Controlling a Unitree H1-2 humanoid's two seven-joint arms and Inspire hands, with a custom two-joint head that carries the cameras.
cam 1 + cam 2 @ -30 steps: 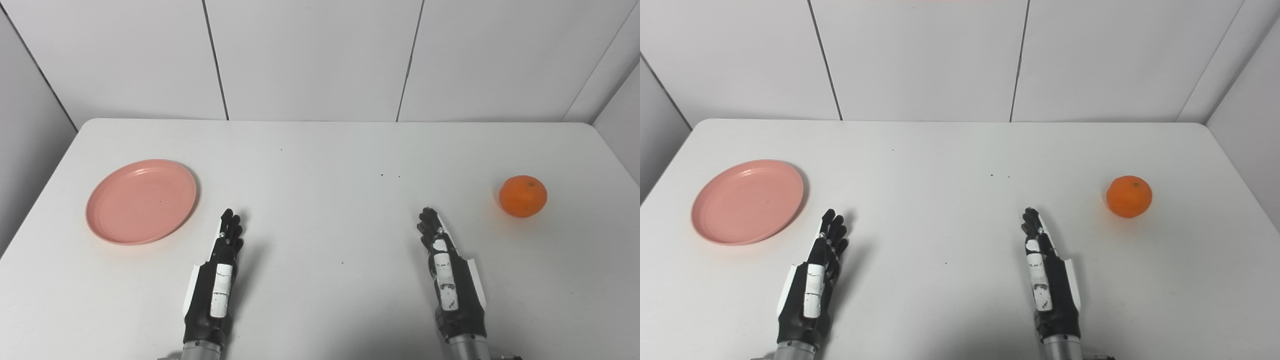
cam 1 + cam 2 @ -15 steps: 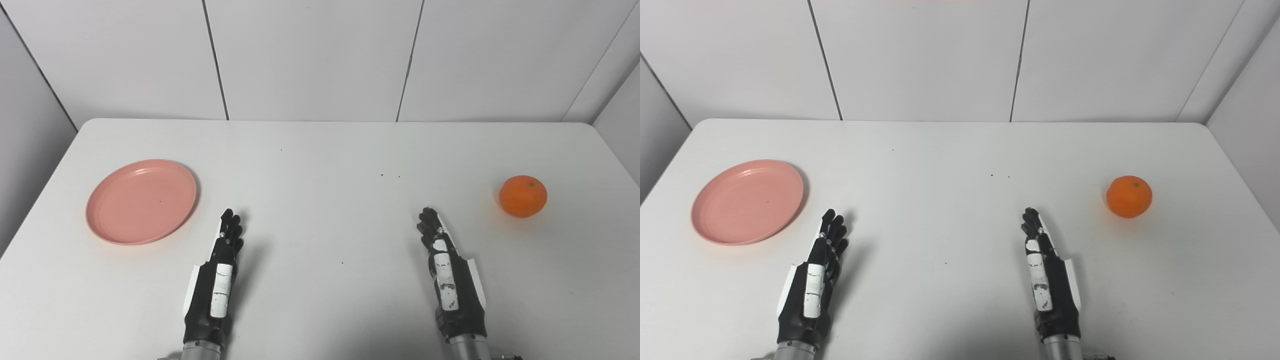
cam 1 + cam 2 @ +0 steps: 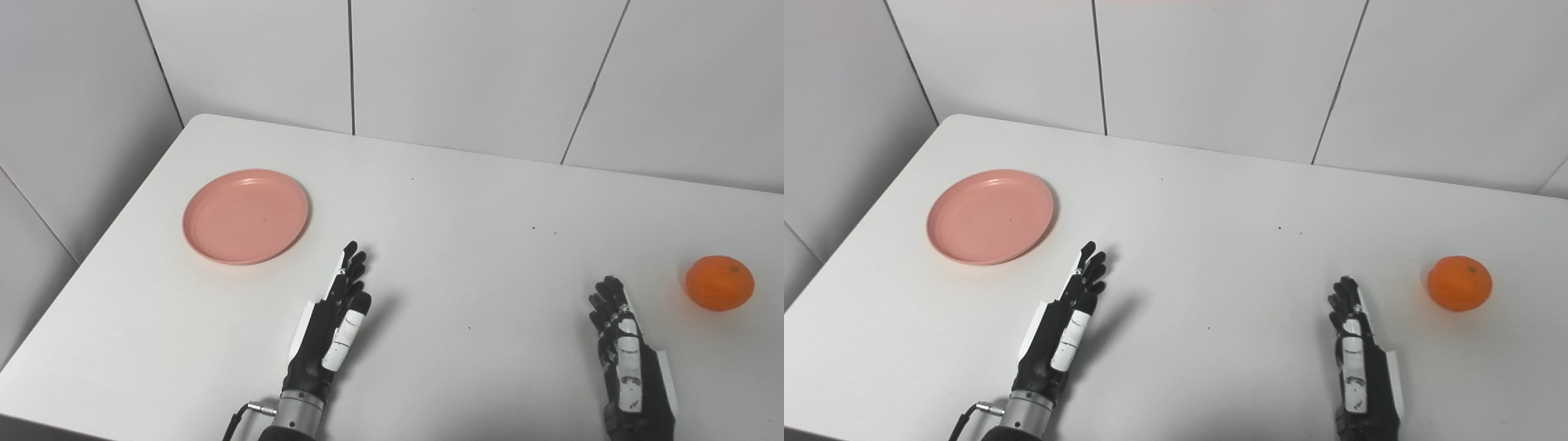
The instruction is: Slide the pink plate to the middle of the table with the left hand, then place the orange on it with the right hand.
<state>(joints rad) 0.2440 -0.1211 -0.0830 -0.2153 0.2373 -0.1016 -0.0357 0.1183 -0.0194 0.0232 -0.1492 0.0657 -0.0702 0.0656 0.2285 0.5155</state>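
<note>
Pink plate at the left, two empty hands near the front edge, orange at the far right, all on a white counter.

The pink plate [image 3: 245, 216] lies flat on the left part of the counter [image 3: 465, 202], nothing on it, well short of the middle. Just right of it and nearer the front, the left hand [image 3: 334, 321] is stretched out with its fingers [image 3: 350, 269] straight and slightly spread, pointing toward the back wall, holding nothing and clear of the plate's rim. Across a wide bare stretch, the right hand [image 3: 628, 361] is stretched out the same way, its fingers [image 3: 606, 300] extended and empty. The orange [image 3: 719, 283] sits on the counter near the right edge, beside and a little beyond the right hand's fingertips, not touched.
</note>
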